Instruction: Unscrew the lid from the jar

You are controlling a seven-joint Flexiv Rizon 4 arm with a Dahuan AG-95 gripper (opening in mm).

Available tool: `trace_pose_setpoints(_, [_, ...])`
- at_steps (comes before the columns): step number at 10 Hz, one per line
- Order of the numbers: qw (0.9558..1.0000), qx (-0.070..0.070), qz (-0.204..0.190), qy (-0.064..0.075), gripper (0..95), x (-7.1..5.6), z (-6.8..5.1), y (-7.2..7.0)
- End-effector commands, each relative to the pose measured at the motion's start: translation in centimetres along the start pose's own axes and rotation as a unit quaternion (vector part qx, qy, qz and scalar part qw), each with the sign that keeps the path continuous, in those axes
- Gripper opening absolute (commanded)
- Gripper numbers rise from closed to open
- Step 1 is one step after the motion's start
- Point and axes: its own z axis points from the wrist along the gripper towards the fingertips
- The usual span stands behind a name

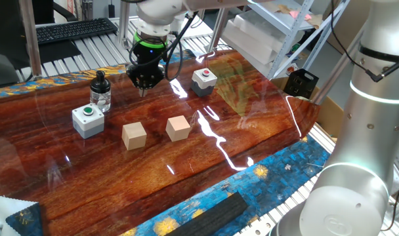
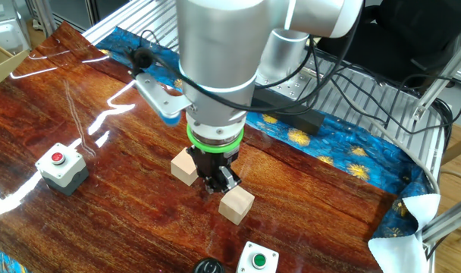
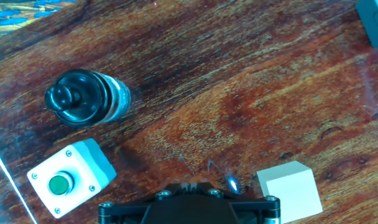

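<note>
The jar (image 1: 101, 98) is small clear glass and stands upright on the wooden table, at the far left. The black knobbed lid (image 1: 100, 79) sits on it. In the hand view the jar (image 3: 114, 99) is at the upper left, seen from above, with the lid (image 3: 71, 99) on it. Only the lid's top (image 2: 210, 266) shows at the bottom edge of the other fixed view. My gripper (image 1: 145, 86) hangs above the table, to the right of the jar and apart from it. Its fingers are together and hold nothing.
A grey box with a green button (image 1: 88, 120) stands in front of the jar. Two wooden cubes (image 1: 134, 136) (image 1: 178, 127) lie in front of my gripper. A grey box with a red button (image 1: 203, 81) stands to the right. A keyboard (image 1: 75, 29) lies behind the table.
</note>
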Motion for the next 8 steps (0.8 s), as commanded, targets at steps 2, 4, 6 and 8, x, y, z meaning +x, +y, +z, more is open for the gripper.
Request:
trace_pose_setpoints(2, [0.9998,-0.008,0.015,0.009,0.0,-0.3,0.0,0.2])
trace_pose_setpoints(4, [0.9995,-0.010,0.027,0.011,0.0,-1.1,-0.2,1.1])
trace_pose_setpoints(6, [0.9993,-0.007,0.036,0.011,0.0,-2.2,-0.5,2.3])
trace_pose_setpoints(8, [0.9981,-0.009,0.059,0.014,0.0,-3.4,-0.8,3.7])
